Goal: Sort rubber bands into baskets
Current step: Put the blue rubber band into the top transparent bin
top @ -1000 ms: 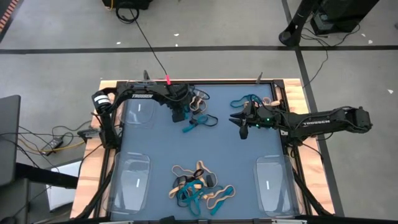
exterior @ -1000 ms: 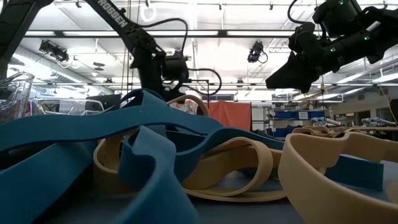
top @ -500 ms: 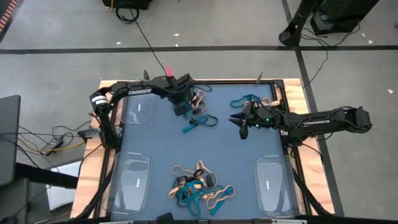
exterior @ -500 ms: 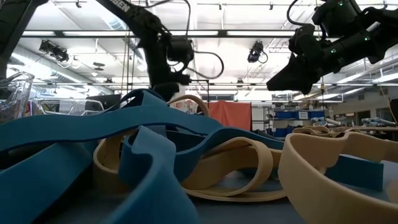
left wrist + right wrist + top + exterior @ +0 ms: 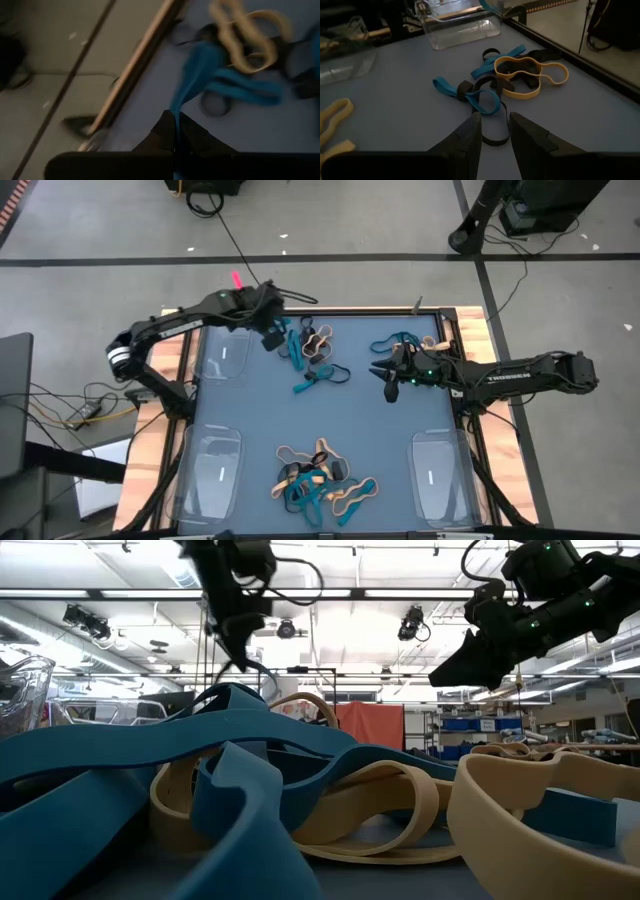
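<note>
From above, the left claw (image 5: 272,337) was seen at the far left part of the bench (image 5: 250,405), just beside the far-left basket (image 5: 224,358), its fingers closed on a teal rubber band (image 5: 288,343) that hung from it near a small heap of tan and black bands (image 5: 318,345). The right claw (image 5: 384,375) was held over the far right part of the bench, narrowly parted and holding nothing, near a loose cluster of teal and tan bands (image 5: 400,345). A larger pile of bands (image 5: 320,480) lay at the near middle, between the near-left basket (image 5: 210,472) and the near-right basket (image 5: 437,471).

At bench level, wide teal and tan bands (image 5: 260,790) filled the foreground; both arms were seen raised above them.

In the left wrist view, the teal band (image 5: 192,87) was seen pinched between the closed dark fingers (image 5: 165,137) and hanging loose from them.

In the right wrist view, the fingers (image 5: 470,137) stood slightly apart above a teal band (image 5: 465,95), with a tan band (image 5: 530,75) and a clear basket (image 5: 460,25) beyond.
</note>
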